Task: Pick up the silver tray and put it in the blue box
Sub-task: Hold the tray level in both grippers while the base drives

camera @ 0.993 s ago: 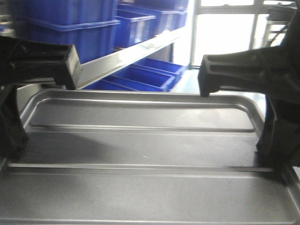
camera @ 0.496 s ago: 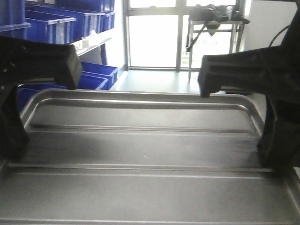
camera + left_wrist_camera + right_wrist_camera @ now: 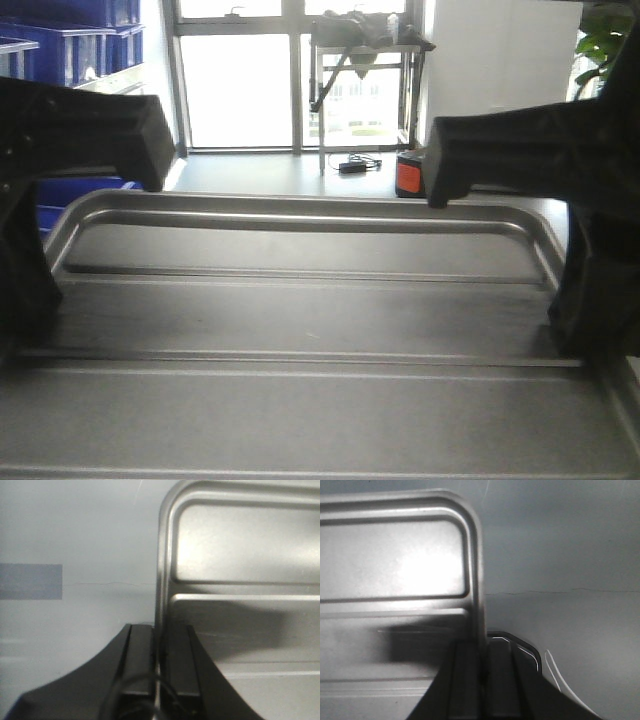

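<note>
**Ridged silver tray held at both ends, facing a bright window**

In the front view, dark blue plastic bins (image 3: pixel 70 45) sit stacked on shelving at the far left. Whether any of them is the task's box cannot be told.

Below them, the black left hand (image 3: pixel 159 642) is closed on the left rim of the shallow rectangular shiny metal tray (image 3: pixel 300 310). The left wrist view shows one finger outside the rim, one inside, and the metal edge pinched between them. Beyond that rim lies pale grey floor (image 3: pixel 75 540) with a darker grey rectangular patch (image 3: pixel 30 581).

The tray fills the lower middle of the front view. It lies roughly level, with its two long ridges running from side to side and its rounded far corners towards the window.

Past its far rim are tall glazed doors (image 3: pixel 240 90) flooded with daylight. Next comes a metal-framed stand (image 3: pixel 365 60) with dark clutter on top. A small black adapter with a cable (image 3: pixel 352 165) lies on the floor, and just beside it stands an orange and black box (image 3: pixel 408 177).

At the right, the black right hand (image 3: pixel 484 655) is clamped on the tray's right rim in the same way, a finger on each side. A thin white cable (image 3: pixel 560 675) curves over the grey floor near it. Green plant leaves (image 3: pixel 605 40) show in the top right corner of the front view.
</note>
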`<state>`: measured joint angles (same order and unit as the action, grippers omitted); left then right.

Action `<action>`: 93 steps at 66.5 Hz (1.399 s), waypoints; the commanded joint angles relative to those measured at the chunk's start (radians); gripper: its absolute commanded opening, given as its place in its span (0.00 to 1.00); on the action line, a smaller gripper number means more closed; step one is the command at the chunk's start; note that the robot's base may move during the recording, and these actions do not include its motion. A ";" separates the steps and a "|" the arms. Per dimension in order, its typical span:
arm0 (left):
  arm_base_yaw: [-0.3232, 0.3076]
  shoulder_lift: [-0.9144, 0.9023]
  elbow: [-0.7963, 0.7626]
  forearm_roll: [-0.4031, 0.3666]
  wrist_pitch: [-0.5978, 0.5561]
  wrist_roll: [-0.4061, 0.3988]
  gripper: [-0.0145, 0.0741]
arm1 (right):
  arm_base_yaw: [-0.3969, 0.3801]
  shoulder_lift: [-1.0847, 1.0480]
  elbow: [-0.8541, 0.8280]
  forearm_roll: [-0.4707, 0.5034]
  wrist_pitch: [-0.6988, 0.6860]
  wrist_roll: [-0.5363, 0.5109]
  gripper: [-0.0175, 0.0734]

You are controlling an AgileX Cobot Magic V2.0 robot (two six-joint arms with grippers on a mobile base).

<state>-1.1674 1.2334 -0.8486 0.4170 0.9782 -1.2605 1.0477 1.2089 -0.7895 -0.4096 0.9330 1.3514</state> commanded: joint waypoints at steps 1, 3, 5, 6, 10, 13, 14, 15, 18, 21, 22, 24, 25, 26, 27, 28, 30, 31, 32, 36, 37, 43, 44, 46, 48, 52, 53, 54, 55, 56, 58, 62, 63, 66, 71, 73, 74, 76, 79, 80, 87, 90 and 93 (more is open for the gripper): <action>-0.003 -0.025 -0.030 0.009 -0.062 0.001 0.15 | -0.003 -0.020 -0.030 -0.035 -0.062 0.002 0.25; -0.003 -0.025 -0.030 0.009 -0.062 0.001 0.15 | -0.003 -0.020 -0.030 -0.035 -0.062 0.002 0.25; -0.003 -0.025 -0.030 0.009 -0.062 0.001 0.15 | -0.003 -0.020 -0.030 -0.035 -0.062 0.002 0.25; -0.003 -0.025 -0.030 0.009 -0.062 0.001 0.15 | -0.003 -0.020 -0.030 -0.035 -0.062 0.002 0.25; -0.003 -0.025 -0.030 0.009 -0.062 0.001 0.15 | -0.003 -0.020 -0.030 -0.035 -0.062 0.002 0.25; -0.003 -0.025 -0.030 0.009 -0.062 0.001 0.15 | -0.003 -0.020 -0.030 -0.035 -0.062 0.002 0.25; -0.003 -0.025 -0.030 0.009 -0.062 0.001 0.15 | -0.003 -0.020 -0.030 -0.035 -0.062 0.002 0.25; -0.003 -0.025 -0.030 0.009 -0.062 0.001 0.15 | -0.003 -0.020 -0.030 -0.035 -0.062 0.002 0.25; -0.003 -0.025 -0.030 0.009 -0.062 0.001 0.15 | -0.003 -0.020 -0.030 -0.035 -0.062 0.002 0.25; -0.003 -0.025 -0.030 0.009 -0.062 0.001 0.15 | -0.003 -0.020 -0.030 -0.035 -0.062 0.002 0.25; -0.003 -0.025 -0.030 0.009 -0.062 0.001 0.15 | -0.003 -0.020 -0.030 -0.035 -0.062 0.002 0.25; -0.003 -0.025 -0.030 0.009 -0.062 0.001 0.15 | -0.003 -0.020 -0.030 -0.035 -0.062 0.002 0.25; -0.003 -0.025 -0.030 0.009 -0.062 0.001 0.15 | -0.003 -0.020 -0.030 -0.035 -0.062 0.002 0.25; -0.003 -0.025 -0.030 0.009 -0.062 0.001 0.15 | -0.003 -0.020 -0.030 -0.035 -0.062 0.002 0.25; -0.003 -0.025 -0.030 0.009 -0.062 0.001 0.15 | -0.003 -0.020 -0.030 -0.035 -0.062 0.002 0.25; -0.003 -0.025 -0.030 0.009 -0.062 0.001 0.15 | -0.003 -0.020 -0.030 -0.035 -0.062 0.002 0.25; -0.003 -0.025 -0.030 0.009 -0.062 0.001 0.15 | -0.003 -0.020 -0.030 -0.035 -0.062 0.002 0.25; -0.003 -0.025 -0.030 0.009 -0.062 0.001 0.15 | -0.003 -0.020 -0.030 -0.035 -0.062 0.002 0.25; -0.003 -0.025 -0.030 0.009 -0.062 0.001 0.15 | -0.003 -0.020 -0.030 -0.035 -0.062 0.002 0.25; -0.003 -0.025 -0.030 0.009 -0.062 0.001 0.15 | -0.003 -0.020 -0.030 -0.035 -0.062 0.002 0.25; -0.003 -0.025 -0.030 0.009 -0.062 0.001 0.15 | -0.003 -0.020 -0.030 -0.035 -0.062 0.002 0.25; -0.003 -0.025 -0.030 0.009 -0.062 0.001 0.15 | -0.003 -0.020 -0.030 -0.035 -0.062 0.002 0.25; -0.003 -0.025 -0.030 0.009 -0.062 0.001 0.15 | -0.003 -0.020 -0.030 -0.035 -0.062 0.002 0.25; -0.003 -0.025 -0.030 0.009 -0.062 0.001 0.15 | -0.003 -0.020 -0.030 -0.035 -0.062 0.002 0.25; -0.003 -0.025 -0.030 0.009 -0.062 0.001 0.15 | -0.003 -0.020 -0.030 -0.035 -0.062 0.002 0.25; -0.003 -0.025 -0.030 0.009 -0.062 0.001 0.15 | -0.003 -0.020 -0.030 -0.035 -0.062 0.002 0.25; -0.003 -0.025 -0.030 0.009 -0.062 0.001 0.15 | -0.003 -0.020 -0.030 -0.035 -0.062 0.002 0.25; -0.003 -0.025 -0.030 0.009 -0.062 0.001 0.15 | -0.003 -0.020 -0.030 -0.035 -0.062 0.002 0.25; -0.003 -0.025 -0.030 0.009 -0.062 0.001 0.15 | -0.003 -0.020 -0.030 -0.035 -0.062 0.002 0.25; -0.003 -0.025 -0.030 0.009 -0.062 0.001 0.15 | -0.003 -0.020 -0.030 -0.035 -0.062 0.002 0.25; -0.003 -0.025 -0.030 0.009 -0.062 0.001 0.15 | -0.003 -0.020 -0.030 -0.035 -0.062 0.002 0.25; -0.003 -0.025 -0.030 0.009 -0.062 0.001 0.15 | -0.003 -0.020 -0.030 -0.035 -0.062 0.002 0.25; -0.003 -0.025 -0.030 0.009 -0.062 0.001 0.15 | -0.003 -0.020 -0.030 -0.035 -0.062 0.002 0.25; -0.003 -0.025 -0.030 0.009 -0.062 0.001 0.15 | -0.003 -0.020 -0.030 -0.035 -0.062 0.002 0.25; -0.003 -0.025 -0.030 0.009 -0.062 0.001 0.15 | -0.003 -0.020 -0.030 -0.035 -0.062 0.002 0.25; -0.003 -0.025 -0.030 0.009 -0.062 0.001 0.15 | -0.003 -0.020 -0.030 -0.035 -0.062 0.002 0.25; -0.003 -0.025 -0.030 0.009 -0.062 0.001 0.15 | -0.003 -0.020 -0.030 -0.035 -0.062 0.002 0.25; -0.003 -0.025 -0.030 0.009 -0.062 0.001 0.15 | -0.003 -0.020 -0.030 -0.035 -0.062 0.002 0.25; -0.003 -0.025 -0.030 0.009 -0.062 0.001 0.15 | -0.003 -0.020 -0.030 -0.035 -0.062 0.002 0.25; -0.003 -0.025 -0.030 0.009 -0.062 0.001 0.15 | -0.003 -0.020 -0.030 -0.035 -0.062 0.002 0.25; -0.003 -0.025 -0.030 0.009 -0.062 0.001 0.15 | -0.003 -0.020 -0.030 -0.035 -0.062 0.002 0.25; -0.003 -0.025 -0.030 0.009 -0.062 0.001 0.15 | -0.003 -0.020 -0.030 -0.035 -0.062 0.002 0.25; -0.003 -0.025 -0.030 0.009 -0.062 0.001 0.15 | -0.003 -0.020 -0.030 -0.035 -0.062 0.002 0.25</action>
<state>-1.1674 1.2334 -0.8486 0.4152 0.9768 -1.2605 1.0477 1.2089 -0.7895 -0.4096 0.9330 1.3514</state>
